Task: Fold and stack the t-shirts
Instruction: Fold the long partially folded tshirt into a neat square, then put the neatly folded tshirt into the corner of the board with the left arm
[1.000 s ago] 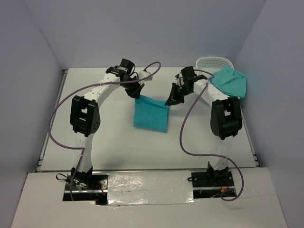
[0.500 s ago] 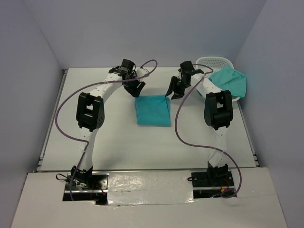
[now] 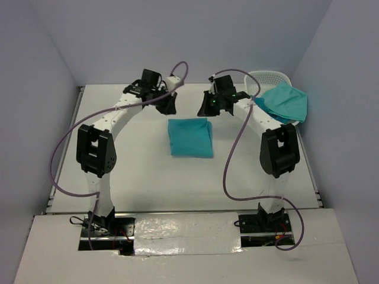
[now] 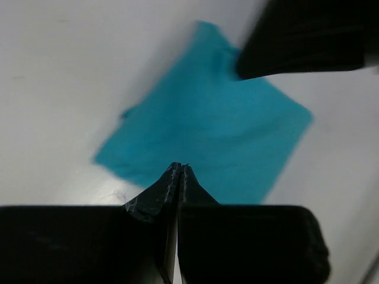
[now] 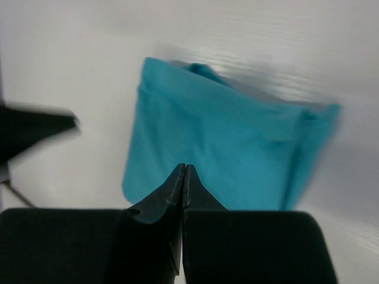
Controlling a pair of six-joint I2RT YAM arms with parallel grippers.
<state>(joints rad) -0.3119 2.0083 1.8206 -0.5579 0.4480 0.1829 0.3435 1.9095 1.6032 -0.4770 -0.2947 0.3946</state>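
The folded t-shirt (image 3: 189, 137) lay at frame centre. Above it, the left gripper (image 4: 179, 168) and right gripper (image 5: 183, 168) were pinched closed, holding nothing.

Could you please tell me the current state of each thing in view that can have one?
Folded shirt: folded into a rectangle, lying flat on the table, not held.
Draped shirt: unfolded, hanging over the rim of the basket.
Basket: upright, at the table's far right corner, partly covered.
Left tool: shut, empty.
Right tool: shut, empty.

matt cloth t-shirt (image 3: 189, 137), plastic lattice basket (image 3: 263, 78)
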